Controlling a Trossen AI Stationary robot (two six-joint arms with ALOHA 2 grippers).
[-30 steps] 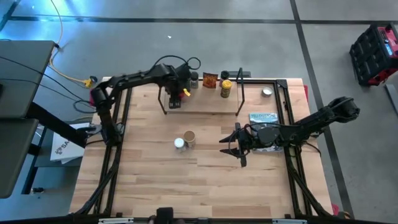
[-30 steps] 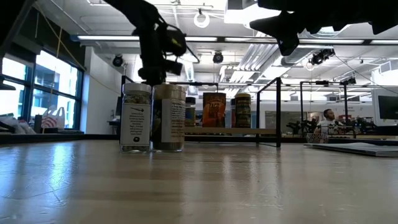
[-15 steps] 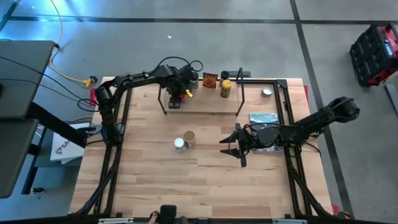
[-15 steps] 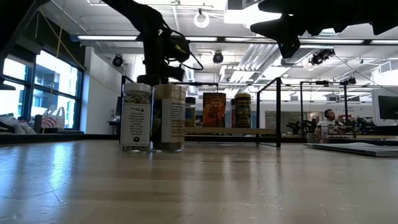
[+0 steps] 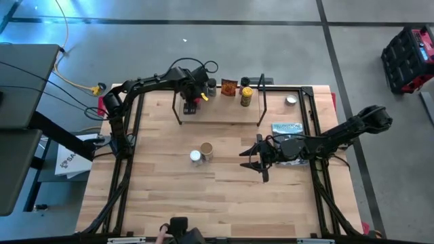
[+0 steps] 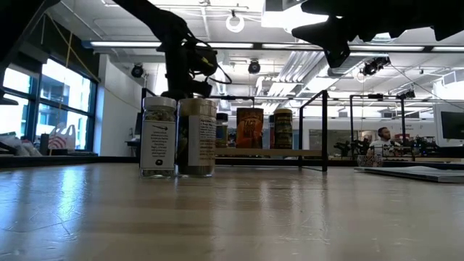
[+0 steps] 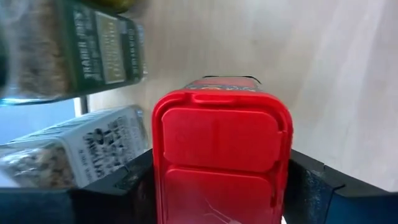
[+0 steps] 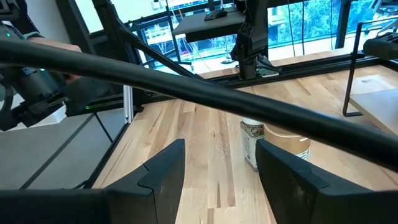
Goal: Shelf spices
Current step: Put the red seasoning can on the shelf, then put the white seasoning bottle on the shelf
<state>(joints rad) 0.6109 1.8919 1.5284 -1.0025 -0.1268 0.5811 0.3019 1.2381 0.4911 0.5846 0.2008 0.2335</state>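
Grey concrete floor surrounds a light wooden desk [image 5: 203,196] with a black frame, seen from above.

- Shelf [image 5: 224,116], a long light wooden board with thin black wire uprights: placed at the 12 o'clock edge of the desk.
- Red plastic box [image 7: 221,149] with a hinged lid: found at the 9 o'clock end of the shelf and straddled by the left claw [image 5: 192,102]. Whether the box is gripped or merely flanked cannot be told.
- Green-labelled glass jar [image 7: 74,56] and white-labelled glass jar [image 7: 68,155]: seen just beside the red box in the left wrist view.
- Brown packet [image 5: 228,87] and yellow-topped jar [image 5: 247,97]: lined up on the shelf, toward 12 o'clock of its middle. A small dark jar [image 5: 211,87] is set at 9 o'clock of the packet.
- White-lidded jar [image 5: 195,156] and tan-lidded jar [image 5: 207,150]: stood upright and touching near the desk's centre, off the shelf.
- Right claw [image 5: 244,160]: held above the desk at 3 o'clock of that pair, near it, its fingers spread with nothing between them.
- Small silver round tin [image 5: 291,100]: set at the 1 o'clock corner of the desk.
- Flat book [image 5: 287,127] with a blue-green cover: laid at 6 o'clock of the tin, partly under the right arm.
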